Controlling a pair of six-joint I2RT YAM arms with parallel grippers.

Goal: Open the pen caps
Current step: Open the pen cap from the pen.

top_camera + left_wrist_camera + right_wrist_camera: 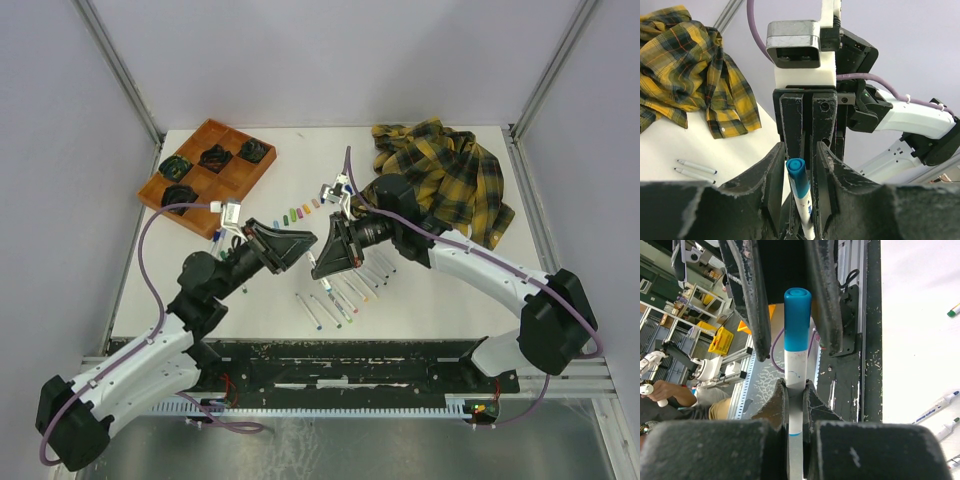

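Observation:
A white marker (795,367) with a blue pen cap (797,320) is held above the table's middle. My right gripper (795,387) is shut on its white barrel. My left gripper (800,150) is open around the blue cap (799,180); the cap stands between its fingers (752,295) with a gap at one side. In the top view both grippers meet tip to tip, left (300,245) and right (325,255), and partly hide the held marker. A row of loose coloured pen caps (298,210) lies on the table behind them.
Several white markers (340,300) lie in a row in front of the grippers; two show in the left wrist view (695,167). An orange compartment tray (207,165) with dark items stands at the back left. A yellow plaid shirt (450,175) lies at the back right.

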